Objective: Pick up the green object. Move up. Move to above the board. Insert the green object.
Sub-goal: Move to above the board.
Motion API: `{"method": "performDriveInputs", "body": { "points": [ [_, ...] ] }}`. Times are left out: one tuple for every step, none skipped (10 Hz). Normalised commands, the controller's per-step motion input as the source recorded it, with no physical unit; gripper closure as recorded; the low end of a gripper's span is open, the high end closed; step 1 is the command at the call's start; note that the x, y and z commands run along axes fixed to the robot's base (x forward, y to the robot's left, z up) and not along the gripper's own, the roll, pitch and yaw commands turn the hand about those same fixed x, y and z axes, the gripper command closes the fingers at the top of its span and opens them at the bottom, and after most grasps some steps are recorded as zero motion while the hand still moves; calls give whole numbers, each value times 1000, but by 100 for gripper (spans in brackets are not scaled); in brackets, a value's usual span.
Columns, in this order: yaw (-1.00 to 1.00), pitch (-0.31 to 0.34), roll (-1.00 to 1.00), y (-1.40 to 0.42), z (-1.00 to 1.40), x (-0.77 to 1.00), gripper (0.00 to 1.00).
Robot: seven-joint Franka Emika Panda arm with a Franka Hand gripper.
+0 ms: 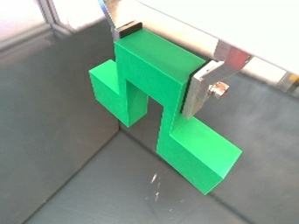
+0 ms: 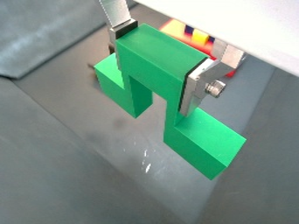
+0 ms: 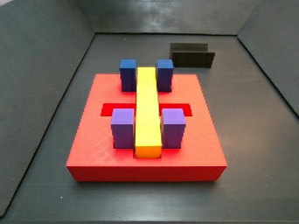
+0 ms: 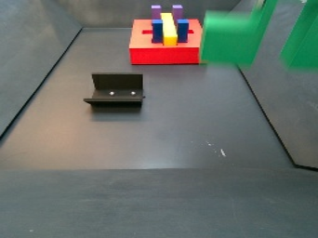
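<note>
Wrist views: hand (image 1: 163,66) clamped across the taller centre cube of the green object (image 1: 163,109), silver plates flat on opposite faces, one finger (image 2: 208,86) seen with its bolt against the side; both lower cubes hanging below the hand, clear of the grey worktop (image 2: 70,175), so piece judged lifted. Side view showing the slab: board (image 3: 146,153) lying flat with yellow bar (image 3: 149,105) along its middle, blue blocks (image 3: 128,68) and purple blocks (image 3: 124,129) either side, red recesses open between them; hand not visible there. Side view from the near end: green object a blurred mass close to the lens, board well beyond it, fixture (image 4: 115,91) off to one side. Advice for carrying across: hold height, keep piece level, line lower cubes over open recesses before lowering.
</note>
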Motion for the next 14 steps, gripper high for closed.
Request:
{"method": "performDriveInputs", "body": {
  "points": [
    [1,75,12,7,343,25,100],
    [6,58,21,2,201,32,100],
    [364,256,-3,-1400,137,309,100],
    [330,248,28,-1400,132,308,100],
    [240,187,39,-1400,130,308,100],
    [113,94,-23,-1400,135,310,100],
    [77,78,-22,-1400,138,312,100],
    [43,80,5,-1400,143,316,100],
    [32,79,-28,-1400,145,322,100],
    [23,102,1,-1400,145,336,100],
    [10,127,6,-1400,150,354,100],
    [13,145,10,-1400,154,367,100],
    [11,155,-5,-1400,159,379,100],
    [10,158,-1,-1400,170,403,100]
  ]
}}
